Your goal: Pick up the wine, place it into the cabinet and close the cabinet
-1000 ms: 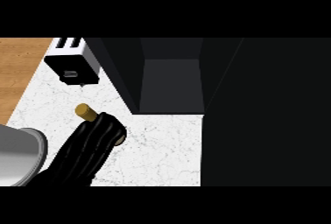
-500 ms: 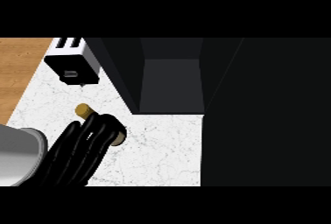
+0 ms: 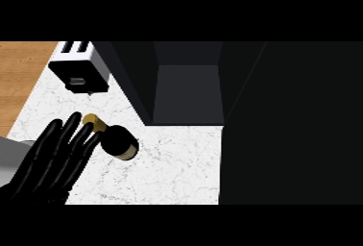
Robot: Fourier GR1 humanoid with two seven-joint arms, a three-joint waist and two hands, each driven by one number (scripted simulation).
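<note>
Dark glass wine bottle with a gold-capped neck (image 3: 113, 138) stands on the white marbled counter (image 3: 170, 168), seen almost straight from above, so its long axis points up toward the camera; the cap shows at upper left of the body, the tan band at the base at lower right. Black left hand (image 3: 53, 161) sits just to the bottle's left, fingers (image 3: 71, 132) straight and spread, tips reaching up beside the gold cap. Nothing is in its grasp; the fingers look to be alongside or touching the bottle's left flank, contact not certain from this angle. Bottle lies right of the palm, so my read is the hand needs to shift right and curl round the body before any lift. Right hand is not visible, so left is the only candidate. Open dark cabinet (image 3: 188, 91) is up and to the right of the bottle, its interior shelf facing the counter, with a large dark panel (image 3: 297, 125), likely the door, filling the right side. Path from bottle to opening looks free of objects. Black and silver toaster (image 3: 79, 72) sits above the hand near the counter's back-left edge, beside a wood-toned surface (image 3: 25, 77); possible snag if the forearm swings wide left. Grey rounded shape (image 3: 10, 153) at the left edge, likely the forearm.
</note>
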